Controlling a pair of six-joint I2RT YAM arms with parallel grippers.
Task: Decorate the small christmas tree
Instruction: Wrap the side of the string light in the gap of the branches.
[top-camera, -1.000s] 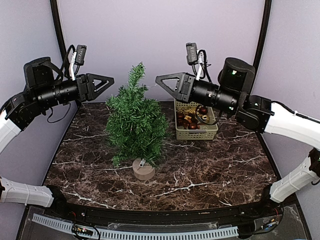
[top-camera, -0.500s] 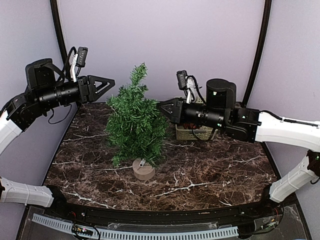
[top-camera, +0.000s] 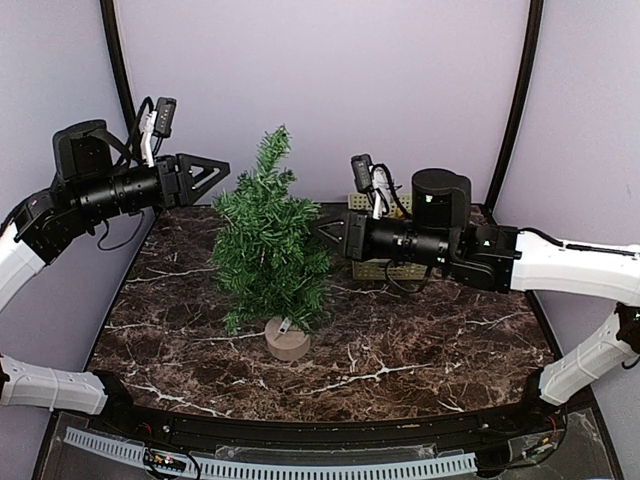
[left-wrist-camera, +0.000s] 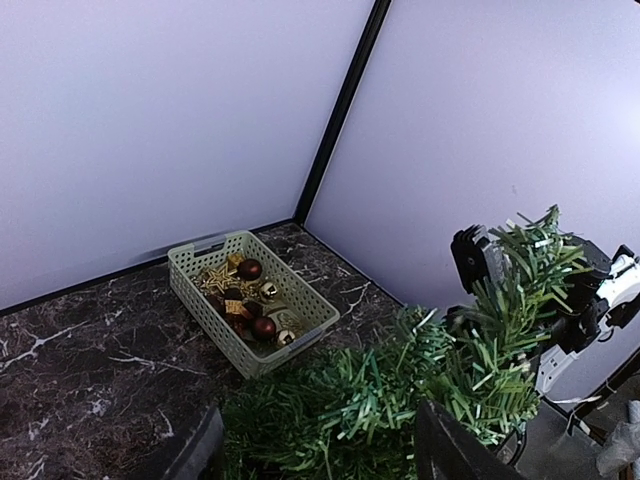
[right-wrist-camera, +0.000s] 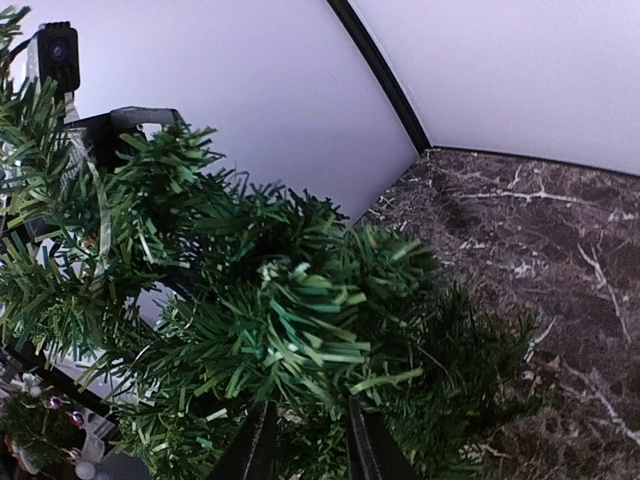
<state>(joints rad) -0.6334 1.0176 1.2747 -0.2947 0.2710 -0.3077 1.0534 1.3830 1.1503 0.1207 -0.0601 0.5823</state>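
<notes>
The small christmas tree (top-camera: 270, 250) stands upright on its round tan base (top-camera: 287, 340) at the table's middle left. My right gripper (top-camera: 326, 228) reaches level from the right, its tip in the branches on the tree's right side. In the right wrist view its fingers (right-wrist-camera: 256, 440) stand a narrow gap apart, with green needles (right-wrist-camera: 290, 310) between and just ahead of them. No ornament shows in that gripper (right-wrist-camera: 305, 445). My left gripper (top-camera: 215, 170) hovers open beside the tree's upper left, holding nothing. Its view looks over the branches (left-wrist-camera: 400, 400) between its wide-spread fingers (left-wrist-camera: 200, 455).
A pale green basket (left-wrist-camera: 215, 325) of dark red balls (left-wrist-camera: 263, 327) and gold ornaments sits at the back right. In the top view the right arm covers most of that basket (top-camera: 400, 271). Purple walls close in the back and both sides.
The right arm dropped, pushing its tip into the tree's right side, and its jaws parted slightly. The left arm has hardly moved.
</notes>
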